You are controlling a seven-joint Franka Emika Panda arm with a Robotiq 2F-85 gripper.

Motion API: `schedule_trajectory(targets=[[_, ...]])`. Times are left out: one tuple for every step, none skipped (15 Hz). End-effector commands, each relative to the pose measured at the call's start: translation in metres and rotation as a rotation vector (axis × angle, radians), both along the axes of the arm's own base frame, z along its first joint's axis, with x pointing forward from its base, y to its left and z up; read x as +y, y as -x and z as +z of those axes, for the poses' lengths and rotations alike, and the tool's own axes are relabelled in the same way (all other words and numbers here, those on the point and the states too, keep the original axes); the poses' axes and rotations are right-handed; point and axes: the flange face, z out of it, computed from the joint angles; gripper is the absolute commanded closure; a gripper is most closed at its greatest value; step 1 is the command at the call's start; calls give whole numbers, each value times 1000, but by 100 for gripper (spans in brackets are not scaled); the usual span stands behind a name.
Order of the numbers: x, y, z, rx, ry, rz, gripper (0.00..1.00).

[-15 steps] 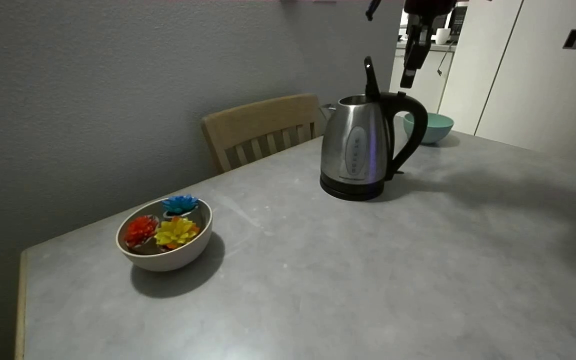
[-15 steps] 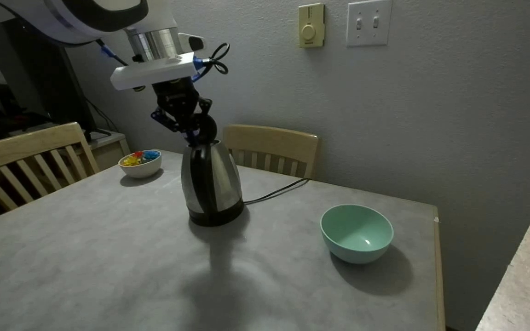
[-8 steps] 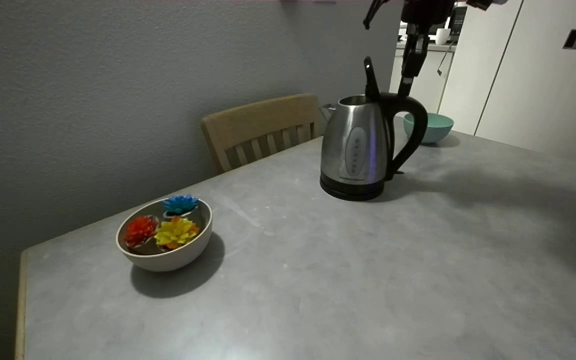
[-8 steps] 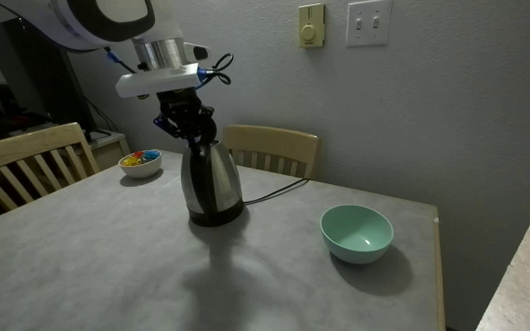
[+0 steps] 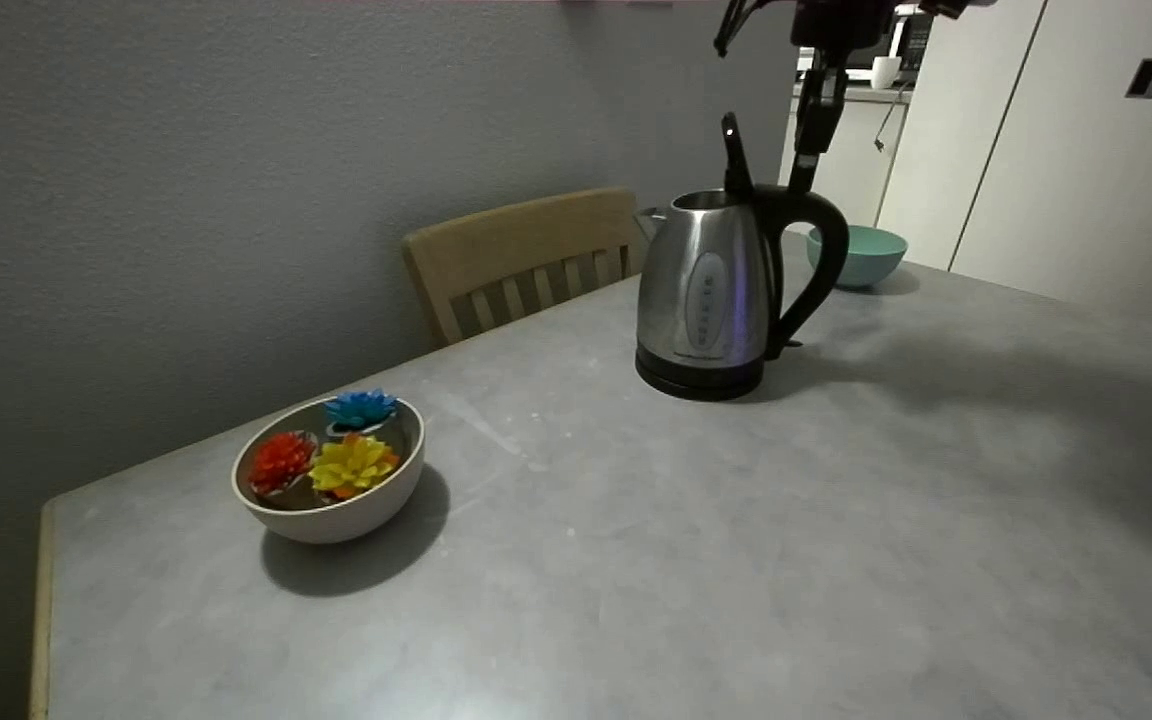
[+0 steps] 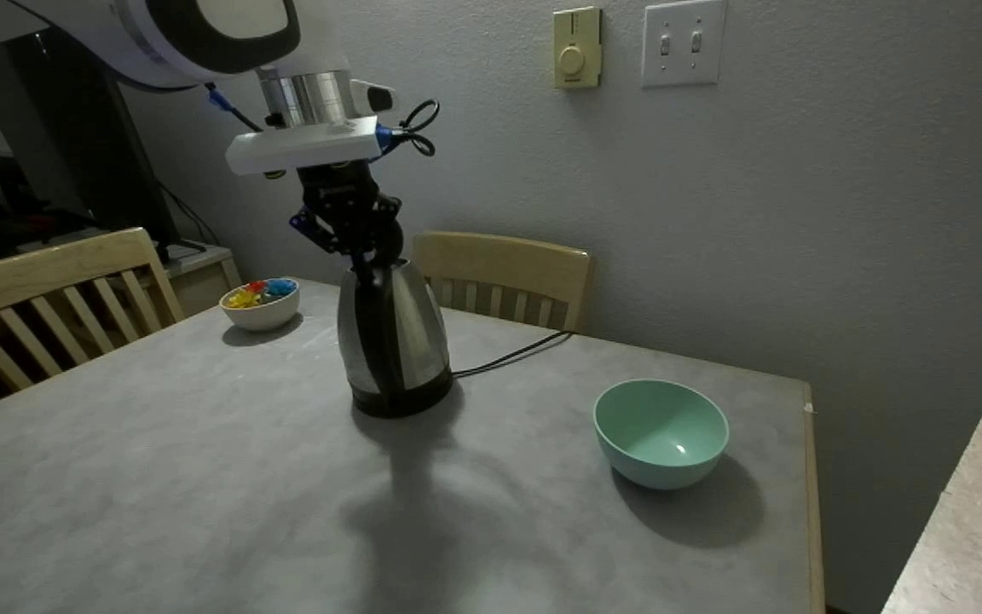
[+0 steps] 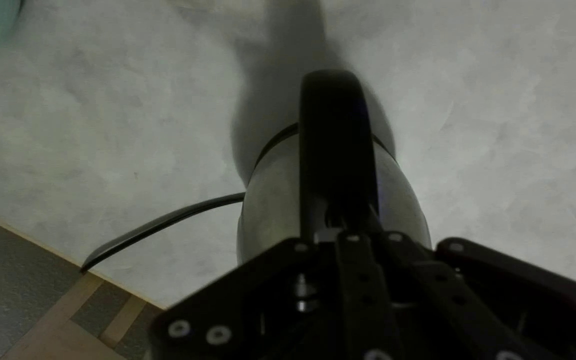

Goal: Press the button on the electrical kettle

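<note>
- The kettle stands on the tabletop, lid raised, handle below the claw.
- The claw is drawn in narrow, with nothing seen in its grip; its tip seems to meet the handle's top, just behind the lid.
- The button is hidden, probably under that tip.
- A steady push straight down should serve best; a sideways shove could slide or tip the kettle.
- The claw had best avoid the lid.

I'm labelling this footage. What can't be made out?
Handle: top partly covered by the claw in an exterior view; button contact unclear.
Gauge marks on the kettle: too small to read in an exterior view.
Green bowl: cut off by the wrist view's corner.
Cord: far end hidden beyond the table, wrist view.
</note>
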Motion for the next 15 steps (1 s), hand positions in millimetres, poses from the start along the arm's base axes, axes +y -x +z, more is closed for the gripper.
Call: schedule_trajectory(targets=[[3,2,-6,1,-13,25,100],[3,8,2,-8,-6,27,100],[3,13,9,-5,-2,24,100],[1,16,14,-2,5,17,100],[0,21,21,5,7,17,100],[-1,25,28,12,7,23,100],[-4,29,32,30,6,30,100],[-5,33,37,59,-4,44,100],[-7,37,42,88,-14,63,100],[-10,41,45,123,-24,91,100],[-14,45,49,151,-23,112,100],[-18,49,52,189,-22,139,100],[-22,54,54,221,-20,165,97],[-26,58,56,253,-14,183,86],[-30,61,56,284,-9,204,72]])
